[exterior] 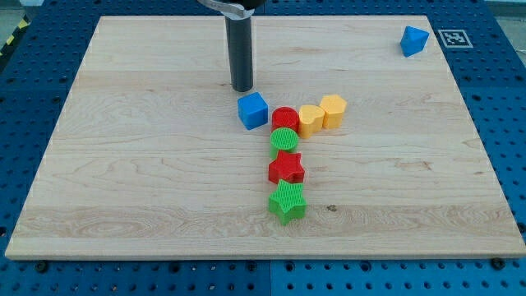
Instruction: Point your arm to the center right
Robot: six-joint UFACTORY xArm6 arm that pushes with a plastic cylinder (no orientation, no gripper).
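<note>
My tip (242,88) rests on the wooden board (123,164) just above and left of a blue cube (253,109), a small gap apart from it. To the cube's right sit a red cylinder (285,118), a yellow heart-like block (310,119) and a yellow hexagon-like block (333,109), touching in a row. Below the red cylinder a green cylinder (283,141), a red star (286,168) and a green star (287,201) form a column. The centre right of the board holds no block.
A second blue block (414,39) lies near the board's top right corner. A black-and-white marker tag (453,37) sits just off that corner. Blue perforated table surrounds the board.
</note>
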